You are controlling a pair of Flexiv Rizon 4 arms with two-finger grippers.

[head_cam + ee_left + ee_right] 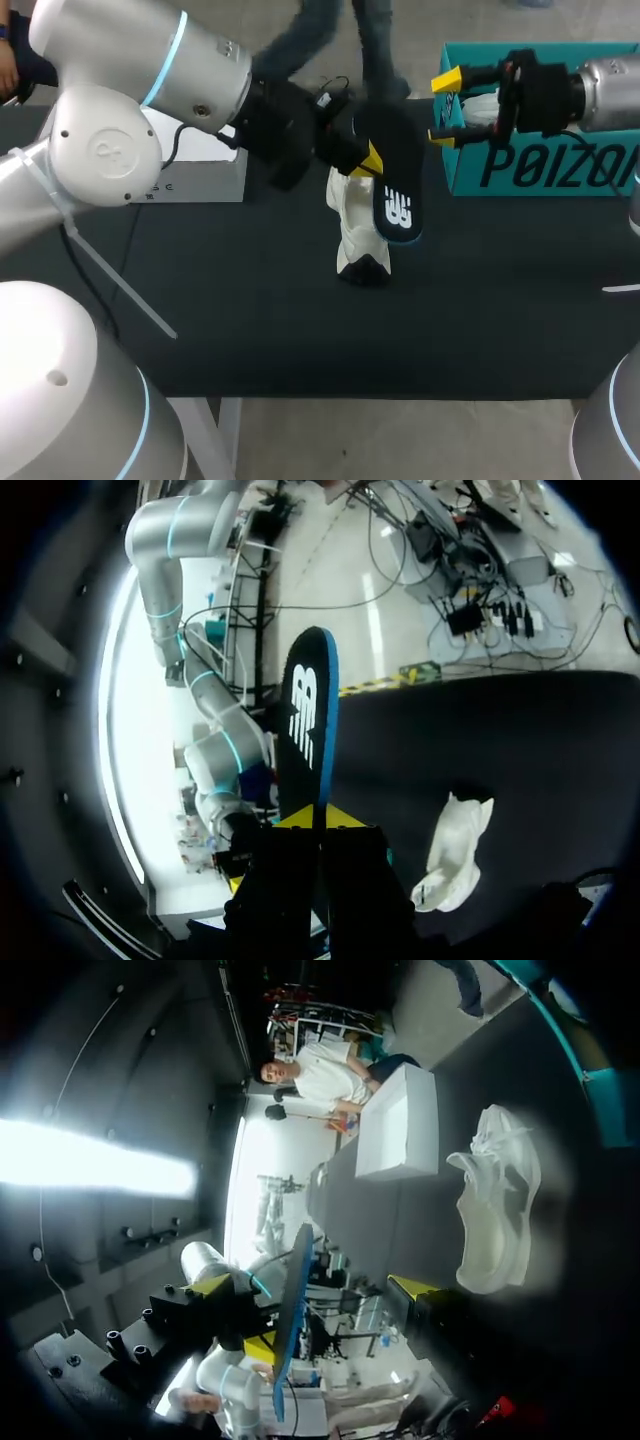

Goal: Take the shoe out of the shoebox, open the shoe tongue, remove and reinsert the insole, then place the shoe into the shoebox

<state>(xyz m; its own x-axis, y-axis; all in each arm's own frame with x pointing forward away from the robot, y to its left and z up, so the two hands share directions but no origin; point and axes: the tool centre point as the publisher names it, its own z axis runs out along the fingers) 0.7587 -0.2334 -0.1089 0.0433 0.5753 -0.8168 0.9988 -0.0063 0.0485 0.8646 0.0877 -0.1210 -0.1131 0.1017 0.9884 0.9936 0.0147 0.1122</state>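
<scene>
With left gripper (pixel 372 160), pinches black insole (pixel 398 200) tight between both fingers, near white shoe (pixel 358 235) resting mid-way across dark tabletop (pixel 250 320). With right gripper (pixel 445 108), hovers spread wide and empty beside teal shoebox (pixel 520 170) at far right corner, something white inside. Leaves white box (pixel 200 170) by far edge, left.

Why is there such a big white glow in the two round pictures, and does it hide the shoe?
Left wrist view: a washed-out band of room light glares beside the left hand, but the insole it holds and the shoe are plain to see. Right wrist view: a bright streak lies off the table; the shoe shows pale against it. Head view: even light, no glare.
</scene>
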